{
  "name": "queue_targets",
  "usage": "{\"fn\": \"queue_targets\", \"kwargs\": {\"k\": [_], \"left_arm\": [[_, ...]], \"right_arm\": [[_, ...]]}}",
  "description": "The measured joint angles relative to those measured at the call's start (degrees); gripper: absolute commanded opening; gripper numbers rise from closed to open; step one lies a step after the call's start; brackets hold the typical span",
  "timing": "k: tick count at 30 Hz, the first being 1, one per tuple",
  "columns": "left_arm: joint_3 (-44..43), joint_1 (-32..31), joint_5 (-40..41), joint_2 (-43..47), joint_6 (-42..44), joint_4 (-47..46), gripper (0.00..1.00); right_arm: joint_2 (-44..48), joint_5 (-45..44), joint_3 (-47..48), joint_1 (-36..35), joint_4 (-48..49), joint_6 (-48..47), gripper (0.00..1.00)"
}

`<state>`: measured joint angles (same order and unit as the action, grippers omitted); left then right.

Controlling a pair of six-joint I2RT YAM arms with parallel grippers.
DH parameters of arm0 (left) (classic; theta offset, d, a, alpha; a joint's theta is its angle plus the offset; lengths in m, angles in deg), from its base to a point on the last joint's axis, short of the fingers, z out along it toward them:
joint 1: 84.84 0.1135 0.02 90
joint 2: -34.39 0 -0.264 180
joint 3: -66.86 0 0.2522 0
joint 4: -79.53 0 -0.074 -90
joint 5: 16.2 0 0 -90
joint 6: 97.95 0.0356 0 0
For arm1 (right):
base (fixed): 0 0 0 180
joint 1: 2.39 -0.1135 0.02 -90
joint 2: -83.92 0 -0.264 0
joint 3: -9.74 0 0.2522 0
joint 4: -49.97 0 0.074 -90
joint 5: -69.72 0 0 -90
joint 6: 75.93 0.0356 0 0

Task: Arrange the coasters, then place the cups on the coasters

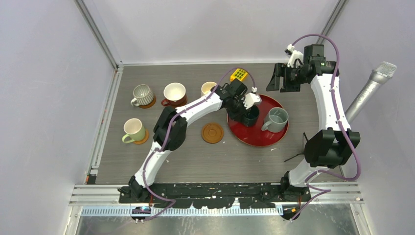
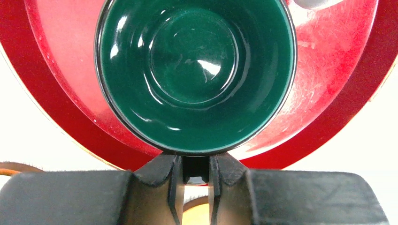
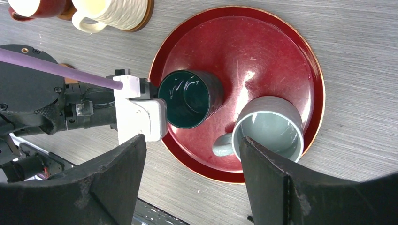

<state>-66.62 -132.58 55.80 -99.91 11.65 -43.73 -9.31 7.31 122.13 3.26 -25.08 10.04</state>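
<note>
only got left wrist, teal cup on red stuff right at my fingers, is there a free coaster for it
observer: yes, one bare coaster lies on the table just left of the red tray.
operator: anything else on that tray
observer: a grey cup, upright, right of the teal cup and apart from it.
operator: where's the right arm
observer: the right gripper hangs open beyond the tray, holding nothing.

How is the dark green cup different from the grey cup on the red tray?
The teal cup is dark and glossy; the grey cup is pale. The left gripper is shut on the teal cup's side; nothing touches the grey cup. The grey cup's handle shows; the teal cup's is hidden. Both stand upright and empty on the tray.
</note>
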Motion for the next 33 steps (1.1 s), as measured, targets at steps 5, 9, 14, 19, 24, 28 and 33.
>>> {"fn": "queue_targets", "kwargs": {"k": [5,9,14,19,24,28,33], "left_arm": [[8.1,0.0,0.8,4.7,-3.2,-5.5,0.0],[13.8,0.0,2.0,8.9,-5.8,-10.2,0.0],[18.4,0.0,3.3,14.8,-8.7,-15.8,0.0],[24.3,1.4,3.6,23.0,-10.7,-18.1,0.0],[34.6,6.6,1.7,33.7,-13.0,-18.6,0.0],[42.4,13.2,1.0,40.9,-13.6,-18.2,0.0],[52.6,21.4,0.9,49.7,-13.6,-16.7,0.0]], "right_arm": [[0.0,0.2,0.0,0.0,0.0,0.2,0.77],[0.0,0.2,0.0,0.0,0.0,0.3,0.77],[0.0,0.3,0.0,0.0,0.0,0.5,0.78],[0.0,0.4,0.0,0.0,0.0,0.6,0.78],[0.0,0.6,0.0,0.0,0.1,0.6,0.78],[0.0,0.9,-0.4,0.0,0.3,1.0,0.78],[-0.1,1.5,-0.4,0.0,0.5,1.4,0.77]]}}
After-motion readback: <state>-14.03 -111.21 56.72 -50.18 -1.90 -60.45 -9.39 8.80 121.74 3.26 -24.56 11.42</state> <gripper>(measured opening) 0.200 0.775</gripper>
